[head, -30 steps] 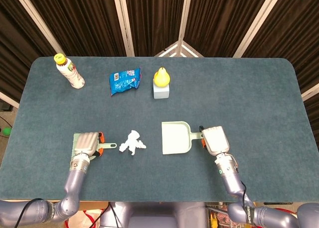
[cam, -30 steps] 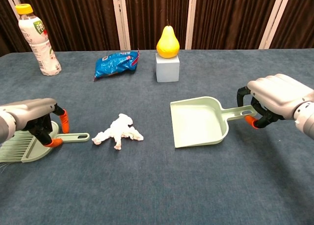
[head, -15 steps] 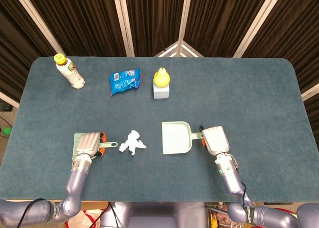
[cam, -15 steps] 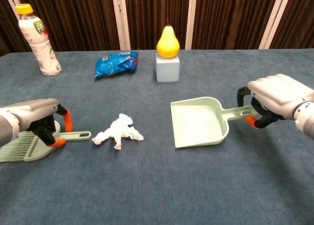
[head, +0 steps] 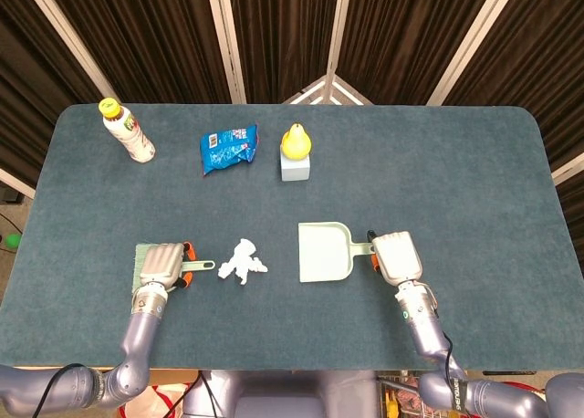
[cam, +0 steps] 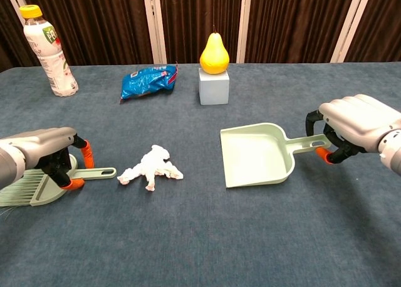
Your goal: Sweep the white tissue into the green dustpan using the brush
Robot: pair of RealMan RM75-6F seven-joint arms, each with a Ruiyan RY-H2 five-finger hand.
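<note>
The crumpled white tissue (head: 242, 263) (cam: 151, 169) lies on the blue table between the two tools. To its left lies the green brush (head: 194, 267) (cam: 94, 173), bristles pointing left and handle pointing at the tissue. My left hand (head: 160, 264) (cam: 42, 150) covers its neck, with orange-tipped fingers (cam: 86, 154) curled around it. To the right, the green dustpan (head: 322, 251) (cam: 255, 155) sits flat with its open mouth facing the tissue. My right hand (head: 396, 256) (cam: 357, 122) grips its handle.
Along the back stand a drink bottle (head: 128, 131) (cam: 50, 42), a blue snack bag (head: 228, 149) (cam: 145, 81) and a yellow pear (head: 295, 141) (cam: 213, 54) on a white block (cam: 213, 86). The table's near edge (head: 274, 365) runs just behind both wrists.
The dustpan has slid slightly right with my right hand. My left hand has settled a little lower on the brush, nudging it slightly right. The tissue has not moved.
</note>
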